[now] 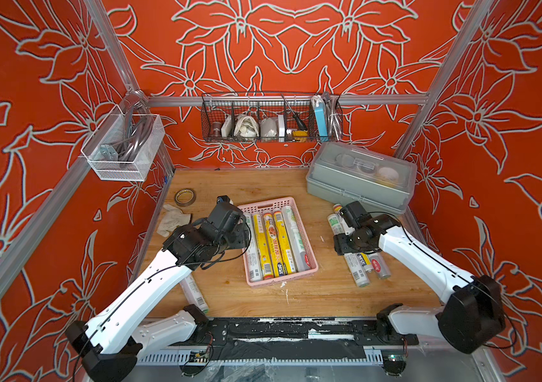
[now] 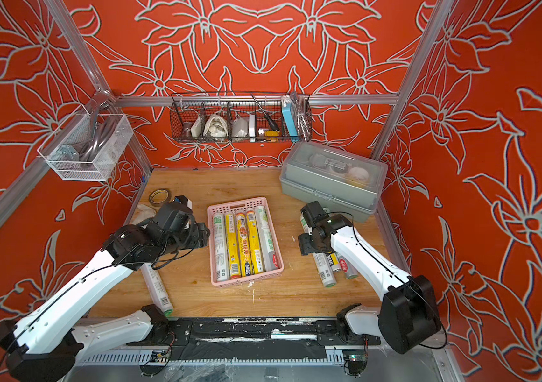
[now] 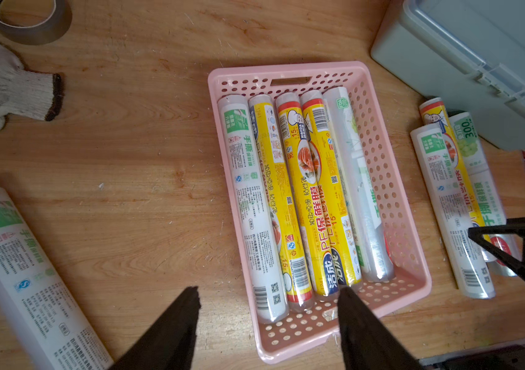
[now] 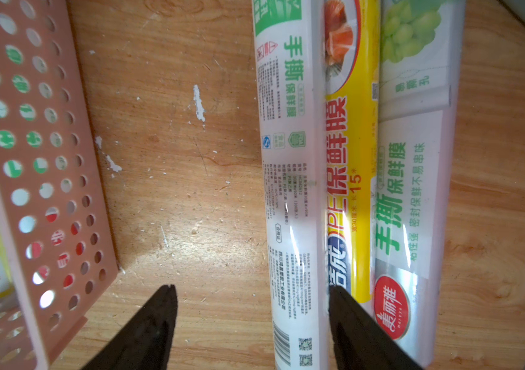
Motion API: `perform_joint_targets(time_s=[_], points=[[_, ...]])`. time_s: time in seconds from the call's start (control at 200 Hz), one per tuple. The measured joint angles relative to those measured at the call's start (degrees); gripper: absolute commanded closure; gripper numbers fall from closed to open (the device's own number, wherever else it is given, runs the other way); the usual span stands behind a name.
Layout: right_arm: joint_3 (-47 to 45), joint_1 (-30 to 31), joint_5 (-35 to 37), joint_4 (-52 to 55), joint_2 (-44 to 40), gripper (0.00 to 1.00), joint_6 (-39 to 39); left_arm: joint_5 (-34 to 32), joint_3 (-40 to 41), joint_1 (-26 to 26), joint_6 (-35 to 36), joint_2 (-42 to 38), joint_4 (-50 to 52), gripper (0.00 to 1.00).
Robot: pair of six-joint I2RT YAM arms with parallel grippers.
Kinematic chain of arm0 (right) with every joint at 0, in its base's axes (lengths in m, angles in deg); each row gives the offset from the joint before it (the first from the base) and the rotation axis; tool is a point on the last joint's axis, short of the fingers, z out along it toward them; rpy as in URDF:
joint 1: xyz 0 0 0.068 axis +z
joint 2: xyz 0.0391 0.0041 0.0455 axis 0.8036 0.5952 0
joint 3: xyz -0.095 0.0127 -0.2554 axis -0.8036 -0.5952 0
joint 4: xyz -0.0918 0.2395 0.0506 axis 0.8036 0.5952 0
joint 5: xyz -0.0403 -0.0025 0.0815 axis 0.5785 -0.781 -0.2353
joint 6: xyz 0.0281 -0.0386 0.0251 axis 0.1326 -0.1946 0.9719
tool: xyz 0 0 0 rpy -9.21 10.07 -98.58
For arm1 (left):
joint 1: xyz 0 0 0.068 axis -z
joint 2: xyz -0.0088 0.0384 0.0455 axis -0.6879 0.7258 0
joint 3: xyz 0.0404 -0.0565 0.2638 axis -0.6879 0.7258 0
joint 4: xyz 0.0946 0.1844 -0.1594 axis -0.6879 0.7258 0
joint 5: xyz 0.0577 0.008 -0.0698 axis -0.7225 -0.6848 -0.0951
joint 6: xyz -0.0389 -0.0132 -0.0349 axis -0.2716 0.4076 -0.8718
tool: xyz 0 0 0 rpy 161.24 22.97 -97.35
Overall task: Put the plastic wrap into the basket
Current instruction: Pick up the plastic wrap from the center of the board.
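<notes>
White mesh basket [image 1: 110, 168] on the left wall: grey cables. One white-green plastic wrap roll [image 1: 193, 291] lies on the wooden worktop [image 1: 230, 297], partly under the left arm. Left tool [image 3: 269, 291]: jaws apart, empty, over the near end of the shallow pink perforated plastic basket [image 3: 286, 69]. Pink basket holds five rolls [image 3: 302, 192], lengthwise and side by side: three yellow with food photos between two white-green. Black wire basket [image 1: 216, 109] on the back wall: screwdriver [image 1: 296, 119] and small odds. Right tool [image 4: 251, 288]: jaws apart, gripping nothing, over three more rolls [image 1: 362, 268] on the worktop right of the pink basket. These are white-green, yellow and grape-print, parallel and touching. Grey lidded plastic box [image 1: 345, 195] behind them, contents unclear.
</notes>
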Motion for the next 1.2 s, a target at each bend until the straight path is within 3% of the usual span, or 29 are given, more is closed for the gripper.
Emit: perform_joint_targets(time_s=[0.35,0.776,1.201], points=[[0.0,-1.0,1.7,-2.3,7.7,0.21,0.2,0.3,1.6,-4.2,3.4,-7.1,1.5,0.02],[-0.9,-1.1,2.8,-5.0,11.6,0.21,0.2,0.9,3.3,-4.5,4.8,-7.9,1.6,0.02],[-2.0,-1.1,2.2,-7.1,15.0,0.30,0.3,0.9,4.5,-5.1,4.9,-8.3,1.6,0.02]])
